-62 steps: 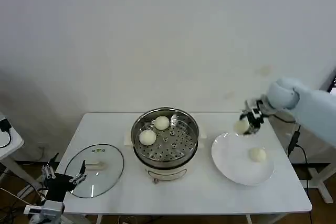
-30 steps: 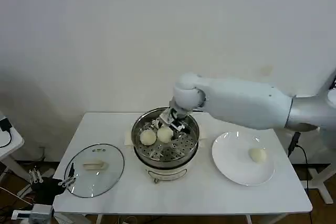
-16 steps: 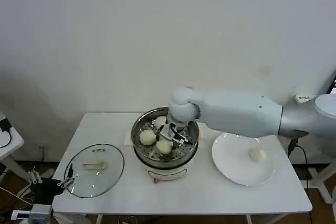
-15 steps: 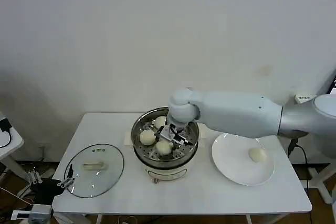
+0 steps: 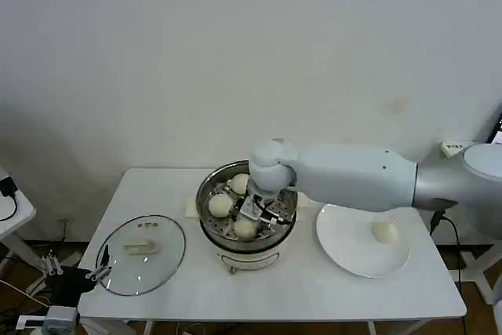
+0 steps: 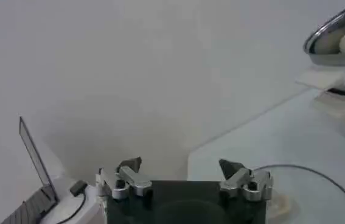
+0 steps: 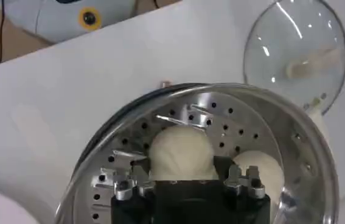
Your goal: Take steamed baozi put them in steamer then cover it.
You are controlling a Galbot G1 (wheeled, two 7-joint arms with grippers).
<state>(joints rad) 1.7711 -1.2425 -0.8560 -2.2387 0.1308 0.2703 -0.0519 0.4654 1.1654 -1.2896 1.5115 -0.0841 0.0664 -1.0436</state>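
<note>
The left gripper [image 6: 184, 182] hangs off the worktop's [image 5: 157, 288] near left corner, its fingers apart and holding nothing. On the left of the worktop lies the glass lid [image 5: 141, 253], well apart from the steamer [image 5: 247, 208], so covering is not yet done.

In the middle, the steamer holds three baozi: one at the far side [image 5: 240, 183], one at the left [image 5: 220, 205], and one at the near side [image 5: 245, 228]. The right gripper [image 5: 256, 211] is down inside the pot over that near baozi [image 7: 181, 153], its fingers on either side of it; whether they clamp it or have let go I cannot tell.

On the right, a fourth baozi [image 5: 384, 231] sits on the plate [image 5: 345, 249].

By my reckoning three of four are in; one transfer and the lid remain.

No readable writing or brand shows anywhere.
</note>
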